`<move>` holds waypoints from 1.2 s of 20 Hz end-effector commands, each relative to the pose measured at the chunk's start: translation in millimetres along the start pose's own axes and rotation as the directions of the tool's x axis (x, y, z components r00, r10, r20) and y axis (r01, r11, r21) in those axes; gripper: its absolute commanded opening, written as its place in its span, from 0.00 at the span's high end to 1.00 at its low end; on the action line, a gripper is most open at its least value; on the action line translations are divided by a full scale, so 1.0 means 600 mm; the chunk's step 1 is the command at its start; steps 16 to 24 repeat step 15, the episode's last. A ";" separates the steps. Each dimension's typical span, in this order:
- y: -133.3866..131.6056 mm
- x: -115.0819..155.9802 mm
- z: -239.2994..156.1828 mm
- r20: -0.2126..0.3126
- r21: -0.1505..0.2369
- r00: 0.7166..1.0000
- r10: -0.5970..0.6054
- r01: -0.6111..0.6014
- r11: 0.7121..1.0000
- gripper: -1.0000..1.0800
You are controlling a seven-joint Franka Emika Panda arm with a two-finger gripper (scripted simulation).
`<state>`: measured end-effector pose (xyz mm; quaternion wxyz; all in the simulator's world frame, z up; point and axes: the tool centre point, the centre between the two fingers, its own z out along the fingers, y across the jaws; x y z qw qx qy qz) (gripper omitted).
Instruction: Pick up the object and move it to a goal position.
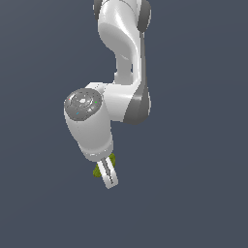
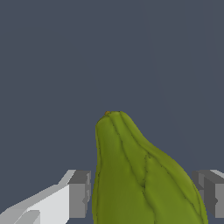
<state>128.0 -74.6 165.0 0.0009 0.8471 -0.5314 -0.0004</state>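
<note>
Claw (image 1: pixel 109 174) was clenched on the object (image 2: pixel 140 175), which I saw sitting between both pads (image 2: pixel 79 194) with its narrow end pointing outward, so I judged the grip centred enough for carrying to the goal

A bare simulated scene, not a real room: a smooth white rendered robot arm (image 1: pixel 121 63) against a flat, featureless slate-blue backdrop (image 1: pixel 203 145).
</note>
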 end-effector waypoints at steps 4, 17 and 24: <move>-0.006 0.029 -0.027 0.000 0.002 1.000 -0.002 0.002 1.000 1.00; -0.010 0.046 -0.040 0.000 0.002 1.000 -0.001 0.001 1.000 1.00; -0.010 0.046 -0.040 0.000 0.002 1.000 -0.001 0.001 1.000 1.00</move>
